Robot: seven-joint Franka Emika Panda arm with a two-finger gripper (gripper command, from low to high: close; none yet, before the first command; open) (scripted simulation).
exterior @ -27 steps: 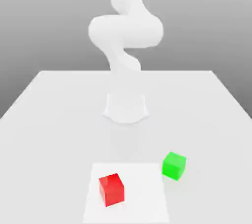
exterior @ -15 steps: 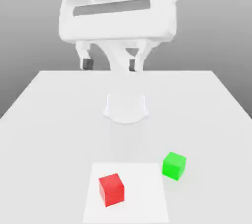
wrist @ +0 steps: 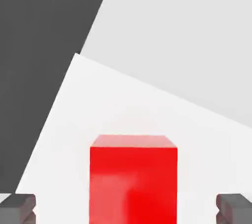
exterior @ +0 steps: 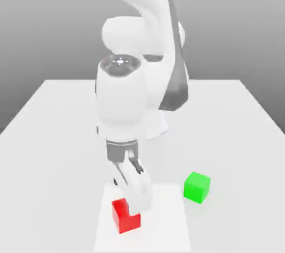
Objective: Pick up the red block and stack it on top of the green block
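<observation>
The white, jointed robot arm [exterior: 121, 96] has been brought forward and lowered since the earlier frame, where its hand was held high above the far edge of the table; neither block has been shifted. The two-finger gripper [wrist: 126, 209] is now placed over the red cube-shaped block [wrist: 133, 186], with its fingers spread wide apart. In the hand view, the block is seen between the two grey fingertips [wrist: 17, 208], with a gap left on each side, and nothing is gripped. The red block is set on a flat white square [exterior: 161, 224] on the pale table [exterior: 234, 152]. In the exterior view, part of the block is covered by the hand, so the height of the fingertips above the square cannot be judged well. The bright green cube-shaped block [exterior: 197, 187] is seen towards the exterior view's right, just beside the white square.
</observation>
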